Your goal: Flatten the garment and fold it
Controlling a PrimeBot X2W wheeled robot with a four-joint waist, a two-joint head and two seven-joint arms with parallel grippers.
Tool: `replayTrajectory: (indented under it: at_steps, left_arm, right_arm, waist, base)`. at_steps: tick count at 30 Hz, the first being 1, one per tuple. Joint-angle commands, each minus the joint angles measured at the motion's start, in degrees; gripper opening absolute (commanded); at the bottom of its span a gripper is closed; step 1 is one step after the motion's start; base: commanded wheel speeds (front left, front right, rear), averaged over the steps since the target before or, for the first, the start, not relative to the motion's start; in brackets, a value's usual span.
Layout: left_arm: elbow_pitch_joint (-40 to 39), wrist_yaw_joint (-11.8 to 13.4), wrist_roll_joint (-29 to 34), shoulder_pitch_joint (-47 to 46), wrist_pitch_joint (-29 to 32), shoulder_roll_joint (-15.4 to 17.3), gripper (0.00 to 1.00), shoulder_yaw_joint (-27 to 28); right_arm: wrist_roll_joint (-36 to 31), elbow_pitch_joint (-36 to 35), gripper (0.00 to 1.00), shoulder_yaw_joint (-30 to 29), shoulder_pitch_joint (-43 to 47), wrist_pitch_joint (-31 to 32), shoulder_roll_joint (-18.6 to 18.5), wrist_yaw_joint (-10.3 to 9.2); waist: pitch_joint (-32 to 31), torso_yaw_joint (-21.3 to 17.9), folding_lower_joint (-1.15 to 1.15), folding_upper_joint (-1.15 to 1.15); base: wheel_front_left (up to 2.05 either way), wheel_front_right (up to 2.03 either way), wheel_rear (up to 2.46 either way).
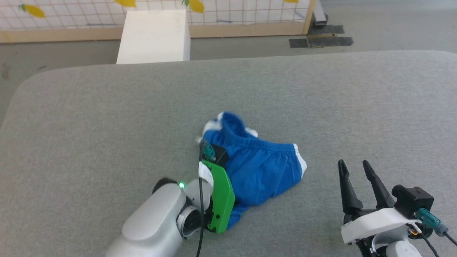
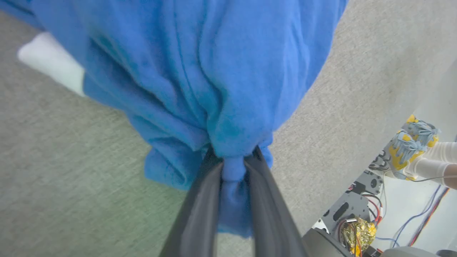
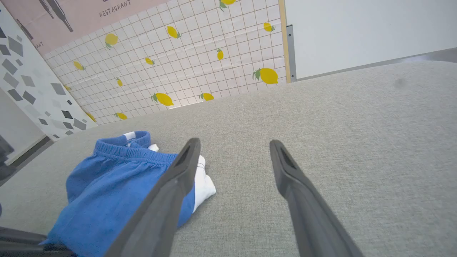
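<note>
Our left gripper (image 2: 234,157) pinches the shorts (image 1: 264,167) on a grey mat (image 1: 107,117); our right gripper (image 1: 353,163) gapes empty; lemon-tiled wall (image 3: 178,64) far.

The garment (image 1: 260,167) lies crumpled in a heap on the grey table (image 1: 107,125). The left arm (image 1: 160,214), with a green wrist plate, reaches into the heap's near left edge. The right gripper (image 1: 353,163) stands apart to the right, fingers spread.

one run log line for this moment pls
step: flatten | left gripper: shut on shorts | right gripper: open, apart from shorts | shorts: crumpled on grey surface, not folded
</note>
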Motion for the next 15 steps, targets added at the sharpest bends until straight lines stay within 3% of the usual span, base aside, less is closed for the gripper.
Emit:
replayTrajectory:
  at_steps: [1, 2, 3, 4, 10, 15]
  left_arm:
    - [-0.5, -0.1, -1.6, 1.2, 0.6, 0.4, 0.0, 0.0]
    - [-0.9, -0.1, -1.9, 1.5, 0.4, 0.6, 0.22, 0.2]
    - [-1.4, 0.0, -2.5, 1.8, -0.3, 0.8, 0.67, 1.0]
    - [-1.9, 0.5, -3.7, 2.1, -1.2, 0.7, 1.0, 2.5]
    - [-8.0, 3.3, -11.3, 4.2, -9.2, -0.1, 1.0, 13.1]
    - [-13.0, 6.0, -12.1, 8.9, -23.2, 0.3, 1.0, 22.1]
  right_arm:
    - [0.4, 0.2, 1.0, -0.3, 0.6, -0.6, 0.0, -0.09]
    - [0.4, 0.3, 1.0, -0.4, 0.7, -0.6, 0.0, -0.09]
    - [0.4, 0.5, 1.0, -0.6, 0.8, -0.7, 0.0, -0.09]
    - [0.4, 0.6, 1.0, -0.8, 0.9, -0.7, 0.0, -0.09]
    - [0.6, 1.2, 1.0, -1.4, 1.8, -0.7, 0.0, -0.09]
    - [0.8, 1.2, 1.0, -1.0, 2.3, -0.8, 0.0, -0.09]
  waist:
    - [-0.9, -0.7, 0.0, 0.0]
    - [-1.0, -0.6, 0.0, 0.0]
    - [-1.2, -0.4, 0.0, 0.0]
    - [-1.5, -0.3, 0.0, 0.0]
    - [-4.4, 1.3, 0.0, 0.0]
    - [-6.3, 2.4, 0.0, 0.0]
  base:
    - [0.0, 0.0, 0.0]
    - [0.0, 0.0, 0.0]
    - [0.0, 0.0, 0.0]
    - [0.0, 0.0, 0.0]
    - [0.0, 0.0, 0.0]
    - [0.0, 0.0, 0.0]
